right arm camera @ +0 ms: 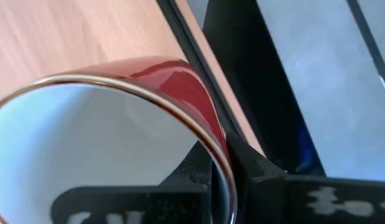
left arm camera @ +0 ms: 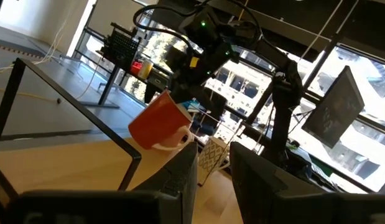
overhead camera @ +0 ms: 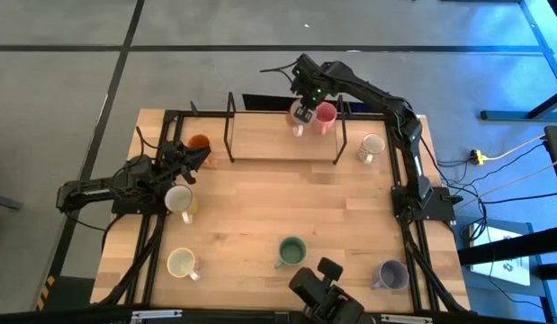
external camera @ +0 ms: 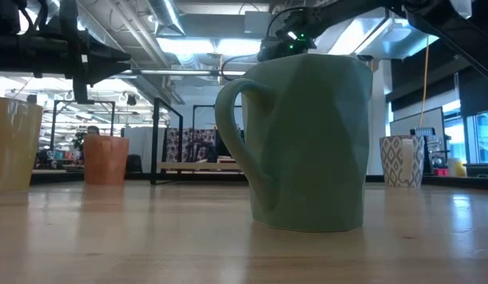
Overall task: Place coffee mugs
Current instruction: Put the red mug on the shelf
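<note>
One red mug [overhead camera: 325, 118] hung tilted over the far shelf [overhead camera: 269, 135], rim pinched between right gripper [overhead camera: 304, 113] fingers. Seven more sat around the table [overhead camera: 260, 225]: orange [overhead camera: 199, 143], patterned [overhead camera: 372, 145], white [overhead camera: 178, 198], cream [overhead camera: 181, 262], green [overhead camera: 291, 251], lavender [overhead camera: 391, 274]. Left gripper [overhead camera: 190, 157] waited beside the orange, fingers [left arm camera: 180, 180] apart, holding nothing.

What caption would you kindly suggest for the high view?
Right hand grips the red mug over the raised shelf; other mugs sit across the wooden table.
</note>
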Tool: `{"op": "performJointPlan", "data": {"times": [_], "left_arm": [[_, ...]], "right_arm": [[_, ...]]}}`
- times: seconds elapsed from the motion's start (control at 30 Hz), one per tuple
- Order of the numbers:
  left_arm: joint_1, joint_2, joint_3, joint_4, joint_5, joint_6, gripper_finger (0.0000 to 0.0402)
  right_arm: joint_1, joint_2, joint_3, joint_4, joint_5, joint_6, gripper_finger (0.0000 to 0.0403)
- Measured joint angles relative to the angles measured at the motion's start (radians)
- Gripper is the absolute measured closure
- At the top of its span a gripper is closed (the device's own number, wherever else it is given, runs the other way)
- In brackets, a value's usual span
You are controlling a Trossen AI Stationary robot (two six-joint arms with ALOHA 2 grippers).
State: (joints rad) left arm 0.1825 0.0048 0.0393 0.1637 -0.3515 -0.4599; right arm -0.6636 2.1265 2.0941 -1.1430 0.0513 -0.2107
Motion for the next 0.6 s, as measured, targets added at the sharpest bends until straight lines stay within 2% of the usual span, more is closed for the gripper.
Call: {"op": "performJointPlan", "data": {"times": [0.6], "left_arm": [[0.000,0.000,0.000,0.001,-0.005,0.000,0.0313]], "right_arm": [[0.002,0.006,0.000,-0.005,0.025,-0.007,0.0398]]}}
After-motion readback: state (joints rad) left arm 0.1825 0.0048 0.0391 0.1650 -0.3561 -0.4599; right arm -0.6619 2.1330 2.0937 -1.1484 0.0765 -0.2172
